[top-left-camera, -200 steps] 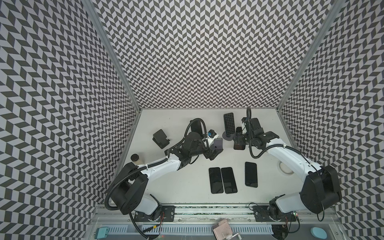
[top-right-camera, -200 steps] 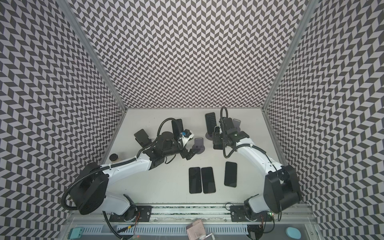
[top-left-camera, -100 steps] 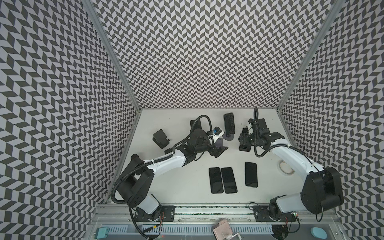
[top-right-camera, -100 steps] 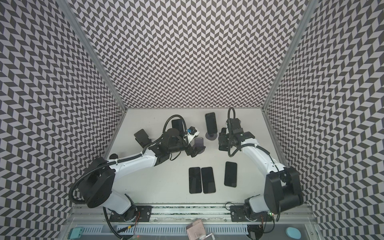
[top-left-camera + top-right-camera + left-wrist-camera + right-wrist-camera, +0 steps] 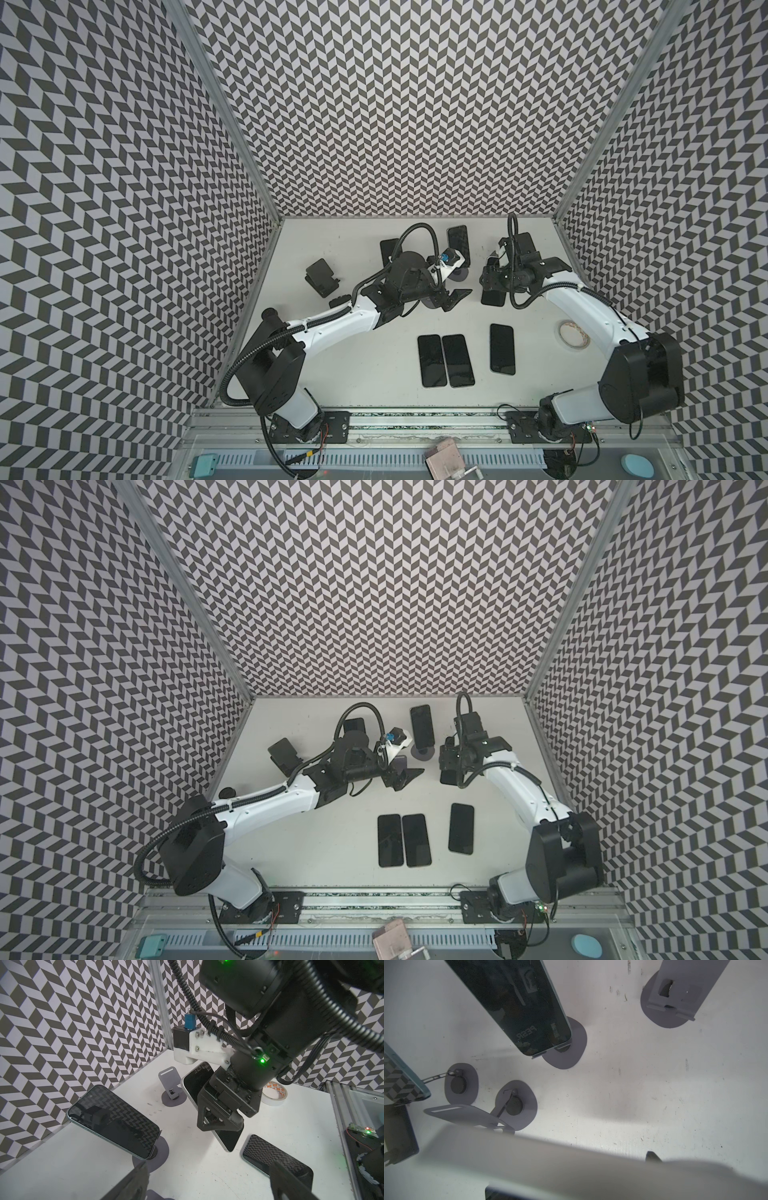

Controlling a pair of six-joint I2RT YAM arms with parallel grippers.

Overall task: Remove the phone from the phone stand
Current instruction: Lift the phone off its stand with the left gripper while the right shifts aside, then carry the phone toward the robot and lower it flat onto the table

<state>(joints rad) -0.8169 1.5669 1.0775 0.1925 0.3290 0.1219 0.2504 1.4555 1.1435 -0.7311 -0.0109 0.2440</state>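
Gripping the phone [image 5: 229, 1138], the right claw [image 5: 220, 1124] holds it clear of the empty phone stand [image 5: 168, 1078] beside it; the left claw [image 5: 454, 299] is wide, empty. Remaining, I think: lay it on the counter [image 5: 197, 1167] below.

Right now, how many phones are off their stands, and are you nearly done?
Three phones already lie flat on the table. The right gripper is clamped on a fourth phone, held in the air. Still left: set it down, then lift the back phone off its stand. Another phone further left looks propped too.
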